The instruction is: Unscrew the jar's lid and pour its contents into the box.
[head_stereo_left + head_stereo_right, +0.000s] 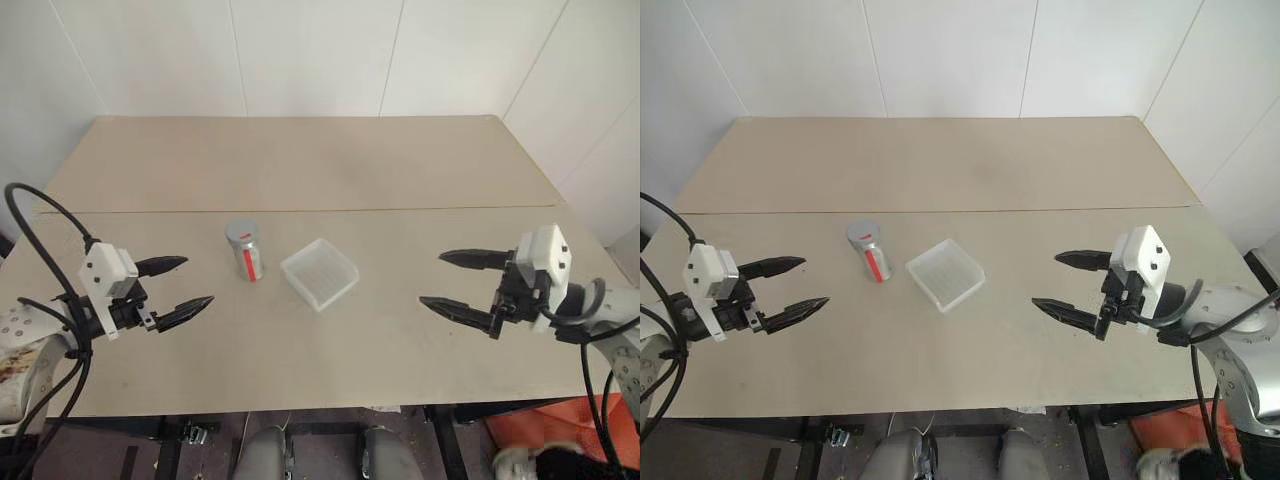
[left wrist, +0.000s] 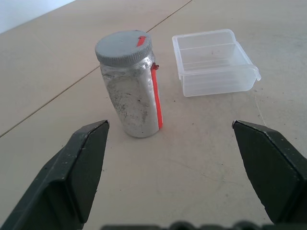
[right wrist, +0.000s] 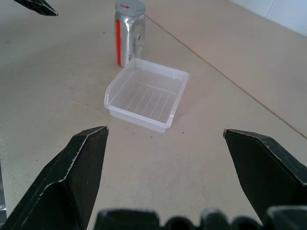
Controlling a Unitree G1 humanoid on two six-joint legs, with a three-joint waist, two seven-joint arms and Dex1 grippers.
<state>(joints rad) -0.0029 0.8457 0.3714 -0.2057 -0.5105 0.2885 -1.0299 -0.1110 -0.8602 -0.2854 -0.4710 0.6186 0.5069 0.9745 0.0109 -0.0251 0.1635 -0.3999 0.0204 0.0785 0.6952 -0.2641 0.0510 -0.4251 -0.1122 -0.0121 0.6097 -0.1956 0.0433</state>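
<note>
I see the jar [image 1: 245, 250] standing upright on the table [image 1: 300, 170], its grey lid [image 1: 242, 232] screwed on and a red stripe running down its side. The box [image 1: 320, 273] sits just to the right of the jar, close but not touching, and its clear tray looks bare inside. I can't make out the contents through the jar's cloudy wall. My left gripper [image 1: 187, 285] hovers to the left of the jar, fingers spread wide and holding nothing. My right gripper [image 1: 447, 282] hangs well to the right of the jar, beyond the box, fingers spread just as wide, also holding nothing.
</note>
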